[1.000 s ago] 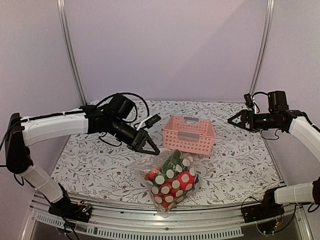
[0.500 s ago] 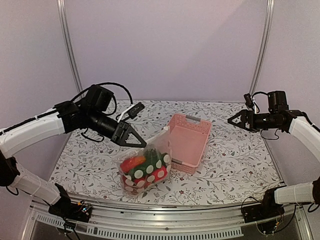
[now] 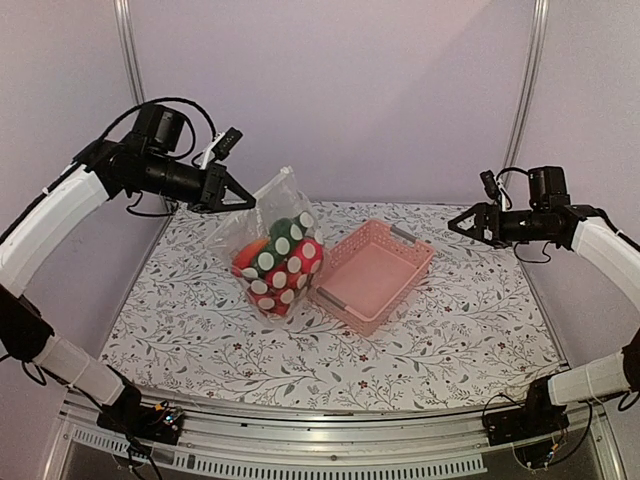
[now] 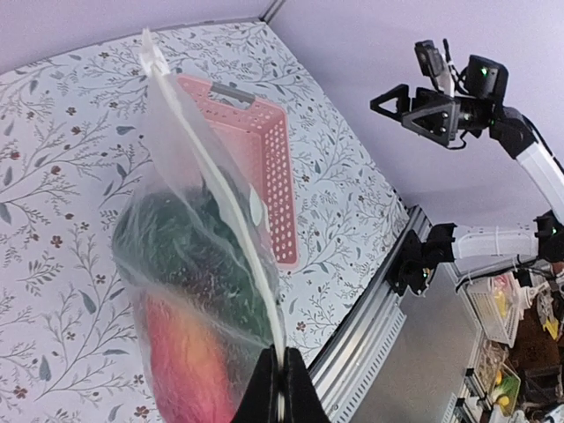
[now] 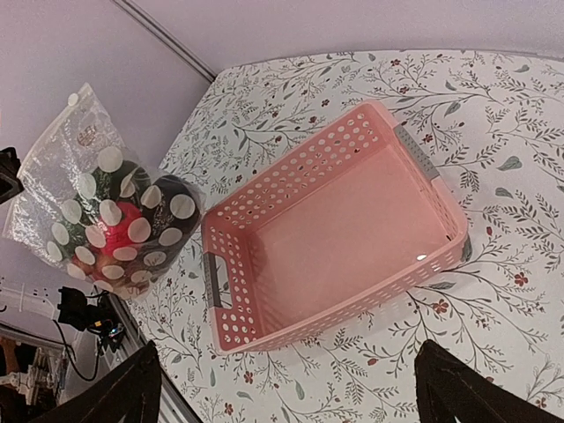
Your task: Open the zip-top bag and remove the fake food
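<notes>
Floral-print table [image 3: 450,330], lilac walls [image 3: 340,90]; left gripper [image 3: 248,204] clamps the zip-top bag [image 3: 272,255] by its edge, right gripper [image 3: 456,223] spread wide

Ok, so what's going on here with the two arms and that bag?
The left gripper is shut on the top edge of the zip-top bag and holds it up beside the pink basket. The fake food hangs inside, and the bag looks not yet opened. The right gripper hovers open off to the right, touching nothing. The basket has nothing in it.
</notes>
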Robot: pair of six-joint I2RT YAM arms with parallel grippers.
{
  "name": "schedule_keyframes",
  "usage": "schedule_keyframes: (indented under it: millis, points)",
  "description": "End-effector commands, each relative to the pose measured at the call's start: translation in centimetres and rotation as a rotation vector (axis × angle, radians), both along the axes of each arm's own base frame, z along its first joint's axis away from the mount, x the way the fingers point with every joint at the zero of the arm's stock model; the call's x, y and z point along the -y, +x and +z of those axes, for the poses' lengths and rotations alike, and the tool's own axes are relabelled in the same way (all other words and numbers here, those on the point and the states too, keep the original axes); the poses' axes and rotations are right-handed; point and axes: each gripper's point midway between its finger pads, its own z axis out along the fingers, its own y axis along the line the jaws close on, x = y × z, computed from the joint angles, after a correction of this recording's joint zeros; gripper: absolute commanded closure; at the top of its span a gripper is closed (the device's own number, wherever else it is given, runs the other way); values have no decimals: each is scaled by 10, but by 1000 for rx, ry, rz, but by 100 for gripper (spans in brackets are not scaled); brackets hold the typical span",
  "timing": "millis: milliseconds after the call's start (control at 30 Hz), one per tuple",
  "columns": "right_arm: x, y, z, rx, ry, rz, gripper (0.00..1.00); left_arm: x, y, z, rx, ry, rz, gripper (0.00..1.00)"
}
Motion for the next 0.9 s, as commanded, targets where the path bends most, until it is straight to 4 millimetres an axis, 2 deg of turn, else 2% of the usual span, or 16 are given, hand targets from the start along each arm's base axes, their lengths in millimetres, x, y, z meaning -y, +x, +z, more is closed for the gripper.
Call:
schedule_keyframes:
  millis: [0,100,167,367,533,633,733,800,867]
  points:
    - [-10,12,13,37,20,27,1,-33,40,-5,32,145,169,100]
    - [-13,19,12,41,21,38,1,-45,69,0,68,185,253,100]
    - [-16,22,11,38,24,50,1,-42,85,-3,81,198,268,100]
    - [-27,28,10,51,20,90,1,1,120,-24,110,122,148,100]
    - [-37,34,7,66,3,124,1,39,124,-57,74,96,15,100]
    - [-45,32,-1,32,-32,148,4,51,125,-69,48,95,-7,100]
    - [-53,19,-18,-11,-60,179,5,55,125,-67,38,47,-3,100]
    - [-59,5,-30,-32,-57,194,5,65,118,-62,26,-33,-41,100]
    - [-65,-2,-25,-15,-40,203,5,79,108,-56,40,-77,-106,100]
